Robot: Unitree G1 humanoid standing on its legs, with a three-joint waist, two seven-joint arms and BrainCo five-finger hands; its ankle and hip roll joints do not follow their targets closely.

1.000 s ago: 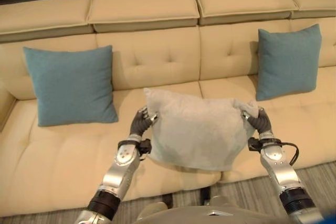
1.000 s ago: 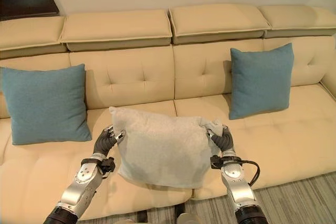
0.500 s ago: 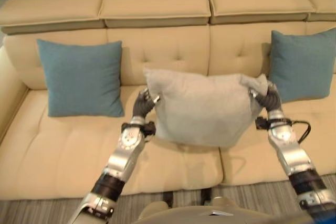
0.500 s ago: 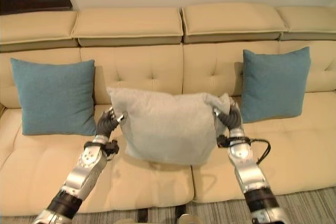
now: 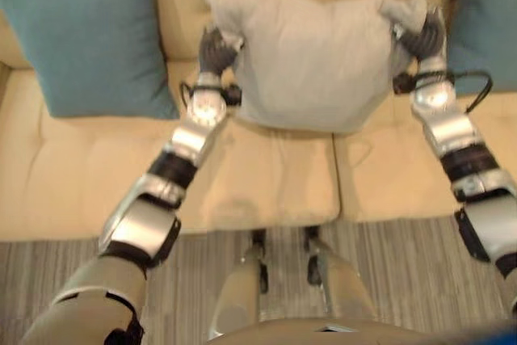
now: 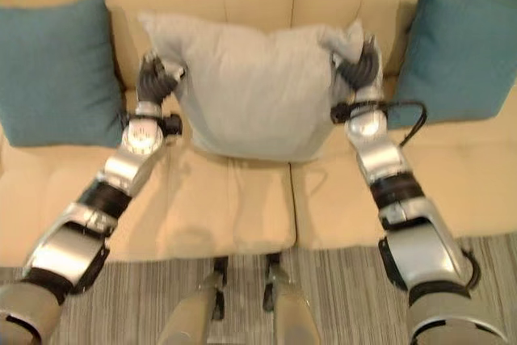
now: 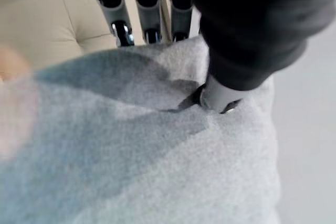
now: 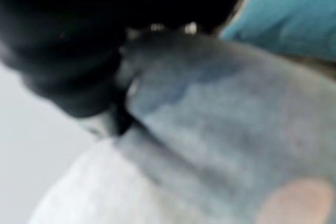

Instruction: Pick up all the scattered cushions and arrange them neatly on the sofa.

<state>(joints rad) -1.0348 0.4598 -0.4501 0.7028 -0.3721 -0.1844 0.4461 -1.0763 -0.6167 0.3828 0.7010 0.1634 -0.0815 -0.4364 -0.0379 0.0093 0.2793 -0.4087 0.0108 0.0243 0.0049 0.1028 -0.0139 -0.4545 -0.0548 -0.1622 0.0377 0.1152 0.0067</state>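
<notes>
Two teal cushions (image 5: pixel 85 34) (image 6: pixel 464 46) already lean on the sofa (image 5: pixel 275 175); the grey cushion (image 5: pixel 311 54), pinched by left robot hand (image 5: pixel 214 50) and right robot hand (image 5: pixel 422 34) at frame centre-top, remains unplaced.

The grey cushion (image 5: pixel 311 54) pinched in my left robot hand (image 5: pixel 214 50) and my right robot hand (image 5: pixel 420 38) is matt, fuzzy cloth, soft enough to bunch at the corners. My fingers (image 7: pixel 122 17) are smooth, glossy silver metal with dark tips; a dark ribbed cover, matt and rubbery, wraps the back of each hand. The two teal cushions (image 5: pixel 85 38) (image 6: pixel 460 46) show a finer matt weave. The sofa (image 5: pixel 81 175) is smooth, cream, leather-like upholstery. The floor (image 6: pixel 339 288) looks like streaked grey wood.
</notes>
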